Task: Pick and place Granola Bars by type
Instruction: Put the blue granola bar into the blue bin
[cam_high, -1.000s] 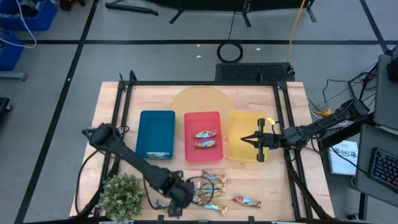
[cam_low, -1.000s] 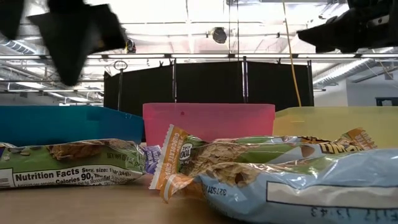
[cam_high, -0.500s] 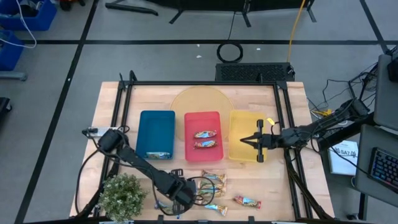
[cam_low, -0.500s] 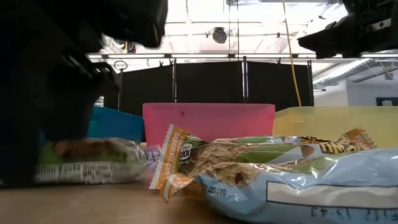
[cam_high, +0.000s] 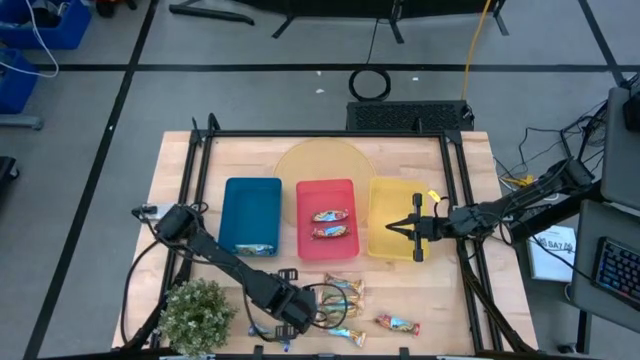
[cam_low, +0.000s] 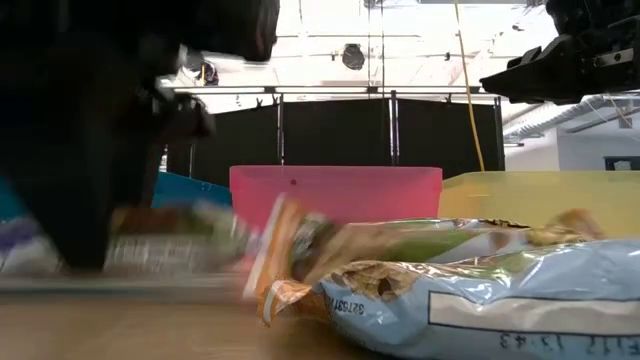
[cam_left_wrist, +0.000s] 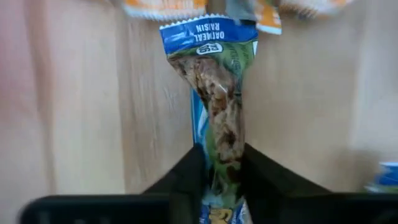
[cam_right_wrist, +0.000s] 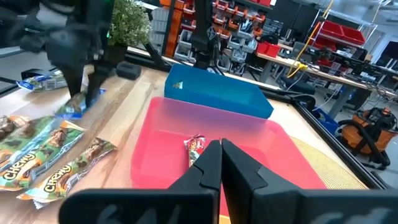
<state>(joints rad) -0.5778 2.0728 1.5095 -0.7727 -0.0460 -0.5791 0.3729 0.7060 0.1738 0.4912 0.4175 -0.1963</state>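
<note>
1. The left gripper (cam_high: 287, 318), low over the counter's (cam_high: 440, 300) front edge beside the potted plant (cam_high: 197, 312), is closed on a blue-silver Oatmeal Raisin bar (cam_left_wrist: 214, 93), pinching its wrapper edgewise between both fingers.
2. That bar looks light, with a slick, crinkly wrapper; a mid-body pinch seems safest, since a hold on the end seal could slip.
3. The blue tray (cam_high: 251, 214) already holds one bar, the red tray (cam_high: 326, 190) two.
4. Loose gold-tan bars (cam_high: 345, 290) lie just ahead.
5. The right gripper (cam_high: 403, 228) waits over the yellow tray (cam_high: 393, 205), fingers together and empty.
</note>
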